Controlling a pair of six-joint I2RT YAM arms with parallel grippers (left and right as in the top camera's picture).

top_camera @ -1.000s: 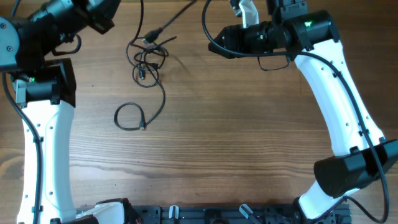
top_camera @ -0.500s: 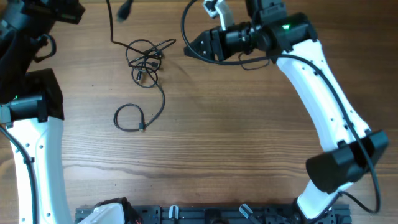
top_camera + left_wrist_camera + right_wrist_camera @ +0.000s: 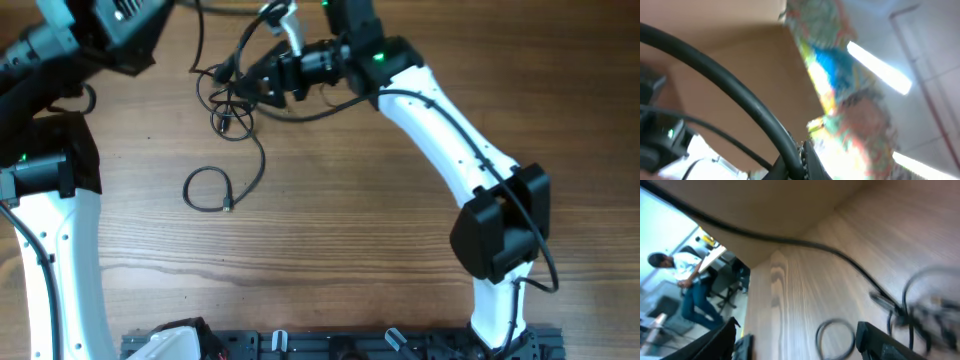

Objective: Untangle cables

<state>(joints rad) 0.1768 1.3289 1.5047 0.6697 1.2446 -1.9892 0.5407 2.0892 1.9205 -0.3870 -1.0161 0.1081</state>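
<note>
The cables (image 3: 232,100) lie bunched in a small knot at the back left of the table. One strand trails down to a round loop (image 3: 207,188). Another strand rises from the knot towards the top edge by my left arm. My right gripper (image 3: 240,72) reaches left and hovers at the knot's right side, jaws open and empty. In the right wrist view the right gripper (image 3: 795,332) frames the loop (image 3: 835,337), with the blurred knot (image 3: 927,307) to the right. My left gripper (image 3: 812,162) points roughly level, tipped slightly up, with a thick black cord between its fingertips.
The wooden table (image 3: 380,230) carries only the cables. My left arm (image 3: 60,200) stands along the left edge and my right arm (image 3: 450,140) crosses the back right. A black rack (image 3: 330,345) runs along the front edge.
My right arm has swung left from the back right until its gripper is at the knot. My left arm has shifted at the top left, and a strand now rises from the knot.
</note>
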